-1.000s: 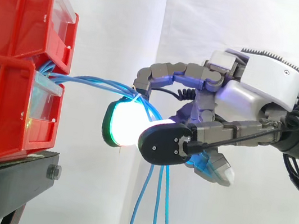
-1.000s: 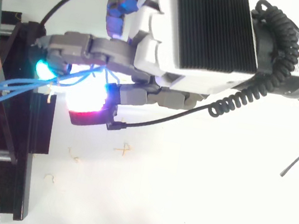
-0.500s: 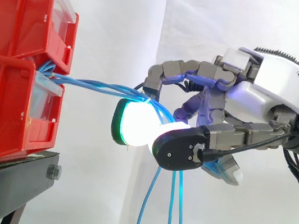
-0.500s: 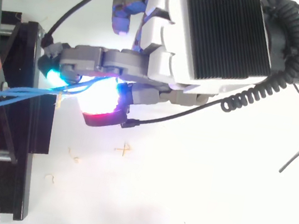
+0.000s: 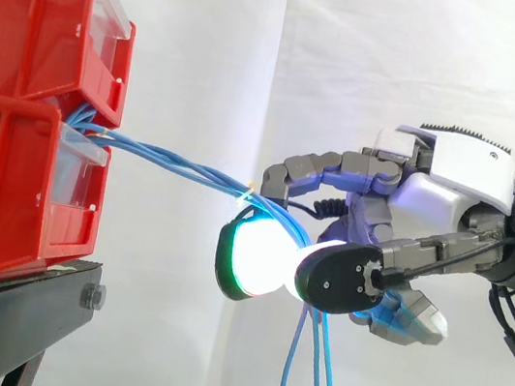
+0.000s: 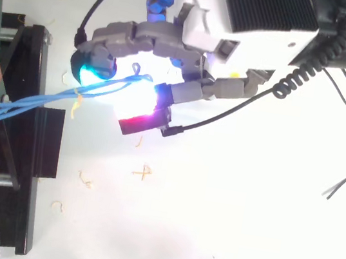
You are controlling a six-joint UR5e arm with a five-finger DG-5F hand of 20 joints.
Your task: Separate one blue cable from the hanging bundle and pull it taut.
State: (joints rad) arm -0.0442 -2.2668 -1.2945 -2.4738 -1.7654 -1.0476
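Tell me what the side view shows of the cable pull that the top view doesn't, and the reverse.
Side view: the blue cables leave the gap between the stacked red bins, slope down to the hand, bend over its fingers and hang loose below it. Top view: the strands spread apart near the bin and meet at the fingertips, with a small loop there; scraps litter the floor. Both: curled fingers clamp several cables together, and the stretch to the bin runs straight.

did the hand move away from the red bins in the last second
Yes. In the side view the hand has pulled rightward and slightly down, away from the red bins, curled round the blue cables.
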